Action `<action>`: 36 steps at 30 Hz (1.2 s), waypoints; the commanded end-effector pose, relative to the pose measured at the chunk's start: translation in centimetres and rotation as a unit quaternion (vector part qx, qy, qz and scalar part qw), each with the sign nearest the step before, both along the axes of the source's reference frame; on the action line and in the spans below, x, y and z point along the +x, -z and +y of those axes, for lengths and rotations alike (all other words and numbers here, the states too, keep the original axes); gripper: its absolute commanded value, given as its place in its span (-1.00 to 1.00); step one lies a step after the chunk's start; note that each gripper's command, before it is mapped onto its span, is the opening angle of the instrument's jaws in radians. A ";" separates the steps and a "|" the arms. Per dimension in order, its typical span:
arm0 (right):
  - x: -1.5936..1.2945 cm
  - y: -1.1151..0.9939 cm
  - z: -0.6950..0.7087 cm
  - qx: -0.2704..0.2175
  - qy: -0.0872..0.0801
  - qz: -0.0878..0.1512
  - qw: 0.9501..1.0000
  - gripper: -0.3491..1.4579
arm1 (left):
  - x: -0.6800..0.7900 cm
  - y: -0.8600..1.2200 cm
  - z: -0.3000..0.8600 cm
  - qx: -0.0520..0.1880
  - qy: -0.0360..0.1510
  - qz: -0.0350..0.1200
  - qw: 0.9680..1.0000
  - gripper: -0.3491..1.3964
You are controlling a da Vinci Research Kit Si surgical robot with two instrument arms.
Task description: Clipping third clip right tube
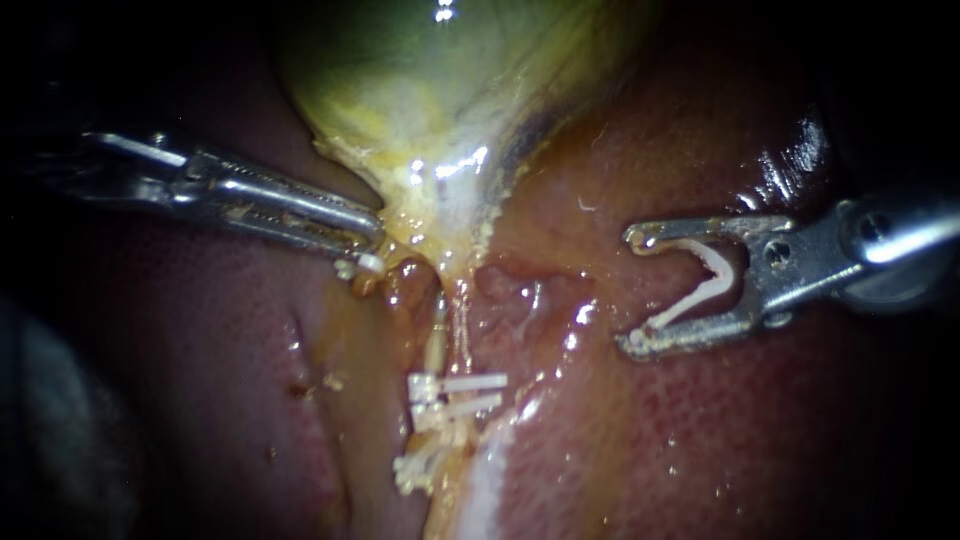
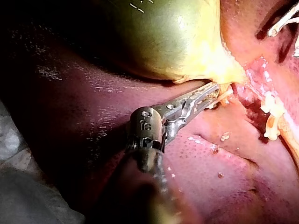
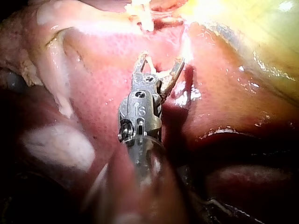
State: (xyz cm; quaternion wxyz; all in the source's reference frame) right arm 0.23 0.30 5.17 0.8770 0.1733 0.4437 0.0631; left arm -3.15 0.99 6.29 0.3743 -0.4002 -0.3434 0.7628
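Note:
The yellow-green gallbladder [image 1: 430,70] narrows to a neck, and thin pale tubes [image 1: 460,335] run down from it. Two white clips [image 1: 455,395] lie close together across the tubes, with another pale clip [image 1: 420,470] lower down. My left instrument [image 1: 365,240] comes in from the left, its jaws shut on yellow tissue at the gallbladder's neck [image 2: 219,77]; the left wrist view shows the same hold [image 2: 212,93]. My right instrument [image 1: 633,290] hangs over the liver, well to the right of the tubes. Its jaws stand wide apart, holding an open white clip [image 1: 715,275] between them [image 3: 160,60].
Red-brown liver [image 1: 750,430] surrounds the tubes on both sides, wet and shiny. A pale whitish strip [image 1: 485,480] runs down beside the lowest clip. Raw, dissected tissue [image 1: 530,295] lies between the tubes and my right instrument.

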 end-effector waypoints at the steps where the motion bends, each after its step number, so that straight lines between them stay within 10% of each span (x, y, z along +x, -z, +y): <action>1: 0.00 0.00 0.00 0.000 0.000 0.000 1.000 -0.06 | 0.02 0.03 0.01 0.001 0.000 0.000 1.000 -1.00; 14: 0.00 0.04 0.04 -0.008 0.006 0.001 1.000 -0.06 | 0.44 0.63 0.35 0.006 0.017 0.000 1.000 -1.00; 21: 0.12 0.05 0.08 -0.003 0.007 0.001 1.000 -0.06 | 0.41 0.59 0.30 0.004 0.019 0.001 1.000 -1.00; 28: 0.46 -0.10 0.12 0.107 -0.045 -0.021 0.993 -0.06 | 0.40 0.60 0.29 0.004 0.019 0.002 1.000 -1.00; 36: 0.75 -0.44 0.03 0.212 -0.096 -0.002 0.972 -0.07 | 0.39 0.60 0.29 0.004 0.020 0.002 1.000 -1.00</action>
